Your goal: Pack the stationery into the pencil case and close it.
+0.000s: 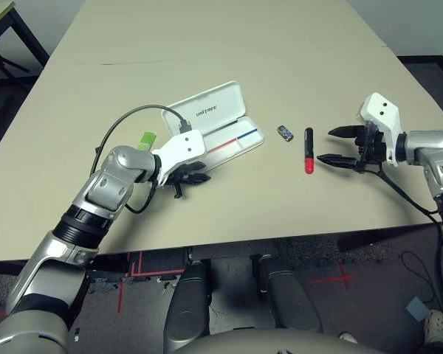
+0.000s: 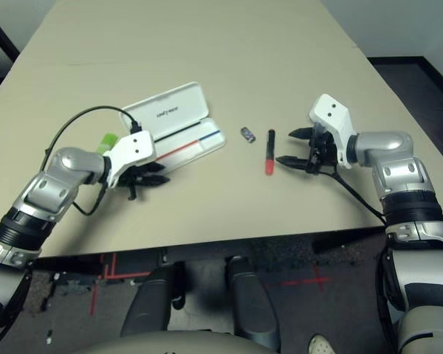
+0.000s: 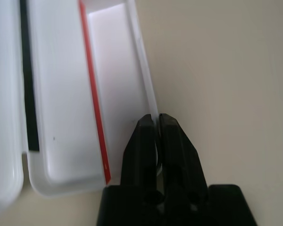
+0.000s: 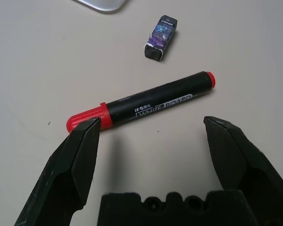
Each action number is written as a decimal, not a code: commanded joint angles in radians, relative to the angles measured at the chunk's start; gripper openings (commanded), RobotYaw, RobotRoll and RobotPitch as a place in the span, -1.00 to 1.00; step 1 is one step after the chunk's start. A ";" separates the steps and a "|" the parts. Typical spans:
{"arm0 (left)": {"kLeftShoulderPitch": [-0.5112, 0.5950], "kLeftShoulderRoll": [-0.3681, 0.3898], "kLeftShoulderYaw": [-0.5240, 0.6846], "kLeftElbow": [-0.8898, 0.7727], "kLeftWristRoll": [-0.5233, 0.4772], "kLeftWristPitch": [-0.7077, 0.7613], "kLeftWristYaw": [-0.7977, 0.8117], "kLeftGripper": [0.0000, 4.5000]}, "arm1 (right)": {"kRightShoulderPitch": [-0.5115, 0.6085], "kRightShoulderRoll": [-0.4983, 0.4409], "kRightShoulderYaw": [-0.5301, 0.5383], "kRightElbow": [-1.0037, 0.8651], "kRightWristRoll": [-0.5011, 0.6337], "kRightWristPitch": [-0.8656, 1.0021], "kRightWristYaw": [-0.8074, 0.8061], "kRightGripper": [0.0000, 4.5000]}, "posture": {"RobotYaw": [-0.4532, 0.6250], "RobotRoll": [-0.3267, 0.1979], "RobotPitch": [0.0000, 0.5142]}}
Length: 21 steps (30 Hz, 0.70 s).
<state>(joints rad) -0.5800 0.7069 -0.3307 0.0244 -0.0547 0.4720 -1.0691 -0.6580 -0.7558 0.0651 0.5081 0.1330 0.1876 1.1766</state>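
Lying between case (image 1: 221, 122) and marker (image 1: 308, 150): block (image 1: 285, 133)

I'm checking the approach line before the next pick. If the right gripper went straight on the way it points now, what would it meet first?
Most likely the black marker: it lies crosswise just ahead of the open right gripper, red cap by one fingertip. The small patterned block sits farther along the table. Depth is hard to judge.

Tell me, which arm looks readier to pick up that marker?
The right: its open fingers already flank the marker on the table. The left gripper is shut at the pencil case's rim, farther away.
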 commanded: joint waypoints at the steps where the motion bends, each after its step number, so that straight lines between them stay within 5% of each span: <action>1: 0.009 0.016 -0.016 0.007 0.008 -0.025 -0.044 -0.98 | 0.010 0.007 -0.002 -0.017 -0.001 -0.011 -0.002 1.00 | -0.20 0.25 -0.29; 21: 0.100 0.138 -0.005 -0.194 0.000 -0.158 -0.209 -0.98 | 0.023 0.004 0.044 -0.124 0.057 0.141 0.211 1.00 | -0.12 0.25 -0.29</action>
<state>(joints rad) -0.4924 0.8357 -0.3341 -0.1506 -0.0570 0.3338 -1.2665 -0.6478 -0.7396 0.0913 0.4054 0.1833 0.3120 1.3654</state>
